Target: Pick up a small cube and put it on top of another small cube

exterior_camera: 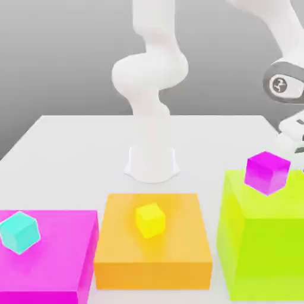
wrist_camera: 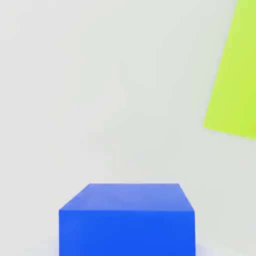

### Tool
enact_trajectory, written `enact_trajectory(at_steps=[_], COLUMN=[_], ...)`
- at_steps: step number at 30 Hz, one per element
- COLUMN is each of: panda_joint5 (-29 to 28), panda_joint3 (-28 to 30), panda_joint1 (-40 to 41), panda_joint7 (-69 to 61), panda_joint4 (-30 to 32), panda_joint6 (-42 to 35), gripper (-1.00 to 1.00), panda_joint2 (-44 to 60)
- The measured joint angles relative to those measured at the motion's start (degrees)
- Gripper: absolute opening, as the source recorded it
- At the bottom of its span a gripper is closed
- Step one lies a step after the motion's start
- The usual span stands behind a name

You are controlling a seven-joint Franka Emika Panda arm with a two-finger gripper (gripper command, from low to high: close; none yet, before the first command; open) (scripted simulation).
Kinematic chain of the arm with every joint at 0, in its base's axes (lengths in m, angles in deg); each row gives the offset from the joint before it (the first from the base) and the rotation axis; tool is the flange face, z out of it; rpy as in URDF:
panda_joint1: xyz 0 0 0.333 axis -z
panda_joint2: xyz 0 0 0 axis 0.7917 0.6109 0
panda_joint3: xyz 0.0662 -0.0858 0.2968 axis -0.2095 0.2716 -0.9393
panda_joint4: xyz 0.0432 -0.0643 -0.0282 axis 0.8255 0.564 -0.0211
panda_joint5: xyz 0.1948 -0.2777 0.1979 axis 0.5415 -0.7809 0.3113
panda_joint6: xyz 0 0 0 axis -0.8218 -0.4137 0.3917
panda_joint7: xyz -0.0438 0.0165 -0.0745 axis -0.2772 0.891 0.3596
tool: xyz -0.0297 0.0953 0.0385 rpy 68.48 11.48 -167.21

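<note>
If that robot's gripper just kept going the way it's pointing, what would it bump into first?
Most likely the white table: the hand view looks past the blue cube onto bare tabletop, with the lime block off to one side. Depth is hard to judge.

1. Glossy white robot arm [exterior_camera: 151,77] built from thick, rounded tubular segments with bulging joints
2. Flared white cylindrical base collar [exterior_camera: 152,165] at the arm's foot
3. Dark grey circular cap with white markings on the wrist joint [exterior_camera: 280,84] at the exterior view's right
4. White hand section with dark stripes [exterior_camera: 294,136] beneath the wrist

Blue cube [wrist_camera: 126,220]; purple cube [exterior_camera: 268,172] atop lime block [exterior_camera: 264,249]
</note>
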Motion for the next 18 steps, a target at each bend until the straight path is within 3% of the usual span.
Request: enact_trajectory(at_steps=[11,16,17,18], panda_joint5=[-4.9,-7.7,-7.7,-7.7], panda_joint3=[7.3,8.5,8.5,8.5], panda_joint1=[9.2,11.9,12.0,12.0], panda_joint7=[-2.6,-1.9,-1.9,-1.9], panda_joint4=[-7.0,-2.1,-1.0,-1.0], panda_joint6=[-21.0,-14.8,-13.0,-13.0], gripper=[-1.0,-1.0,1.0,1.0], panda_joint2=[-14.9,-13.8,-13.1,-13.1])
